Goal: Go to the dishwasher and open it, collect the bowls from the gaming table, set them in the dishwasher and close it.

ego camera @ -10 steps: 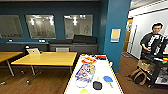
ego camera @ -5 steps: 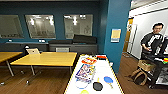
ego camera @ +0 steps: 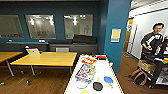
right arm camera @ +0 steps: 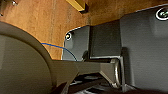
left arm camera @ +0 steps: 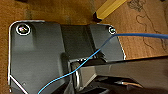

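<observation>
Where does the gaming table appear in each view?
Head view: gaming table, white top with yellow edges, low centre, straight ahead.
Left wrist view: probably its yellow leg, dark-footed, beyond the robot's plate.
Right wrist view: likewise a yellow leg.
Shared landmark: the wooden floor.

Head camera faces the gaming table (ego camera: 100,75); wrist cameras look down at floor (left arm camera: 140,37).

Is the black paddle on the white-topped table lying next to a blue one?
Yes, in the head view the black paddle lies beside the blue paddle on the gaming table.
</observation>
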You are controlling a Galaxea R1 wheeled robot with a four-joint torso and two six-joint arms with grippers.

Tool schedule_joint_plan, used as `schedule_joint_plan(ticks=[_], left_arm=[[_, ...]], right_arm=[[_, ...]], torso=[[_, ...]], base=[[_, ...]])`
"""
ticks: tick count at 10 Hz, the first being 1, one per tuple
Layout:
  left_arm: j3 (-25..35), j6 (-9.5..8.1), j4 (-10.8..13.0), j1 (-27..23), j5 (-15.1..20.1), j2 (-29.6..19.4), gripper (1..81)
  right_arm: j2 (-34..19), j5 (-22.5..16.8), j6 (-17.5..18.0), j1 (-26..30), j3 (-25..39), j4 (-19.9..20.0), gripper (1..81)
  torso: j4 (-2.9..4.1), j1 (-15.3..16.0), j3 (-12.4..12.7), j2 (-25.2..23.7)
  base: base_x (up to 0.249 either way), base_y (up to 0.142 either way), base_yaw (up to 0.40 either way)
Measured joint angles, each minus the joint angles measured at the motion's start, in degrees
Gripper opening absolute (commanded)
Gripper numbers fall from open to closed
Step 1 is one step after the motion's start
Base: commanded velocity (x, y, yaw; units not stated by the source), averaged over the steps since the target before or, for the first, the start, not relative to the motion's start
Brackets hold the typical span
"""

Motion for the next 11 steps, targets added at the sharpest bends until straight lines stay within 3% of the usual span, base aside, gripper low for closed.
schedule_joint_plan(ticks=[4,7,11], left_arm=[[10.0,-0.18,0.0,-0.1,-1.6,-8.2,81.1],[10.9,-0.2,0.0,-0.1,-1.9,-8.5,81.1],[11.1,-0.22,0.0,-0.1,-2.1,-8.5,81.1]], right_arm=[[-14.6,0.5,3.2,3.4,21.2,0.2,81.1],[-27.5,0.4,6.4,6.5,35.2,0.6,81.1],[-37.6,0.4,8.8,11.8,45.9,2.1,81.1]], torso=[[0.0,0.0,0.0,0.0],[0.0,0.0,0.0,0.0],[0.0,0.0,-0.6,0.0]], base=[[0.0,0.0,0.0],[0.0,0.0,0.0],[0.0,0.0,0.0]])
